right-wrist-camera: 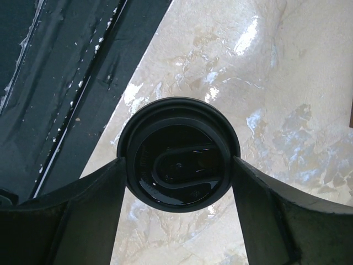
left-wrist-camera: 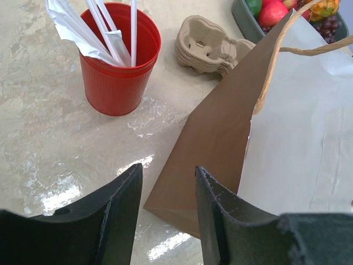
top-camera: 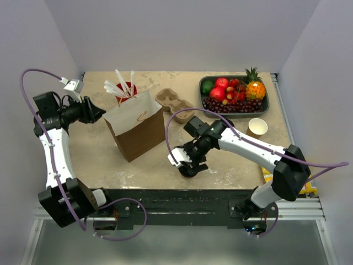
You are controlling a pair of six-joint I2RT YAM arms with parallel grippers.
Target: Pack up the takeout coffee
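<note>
Top view: paper bag upright mid-tabletop; fruit tray and lidless paper cup back right; right arm reaches to the front edge.

Left wrist view: left fingers parted, empty, just beside the bag; red cup holds wrapped straws.

Right wrist view: takeout coffee stands on the tabletop near its front edge, between the right fingers, which flank it under the lid rim; whether they grip it cannot be told.

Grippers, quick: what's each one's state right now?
Left gripper: open, empty, beside the brown paper bag.
Right gripper: straddles the black-lidded takeout coffee cup, fingers at its rim; grip cannot be told.
</note>
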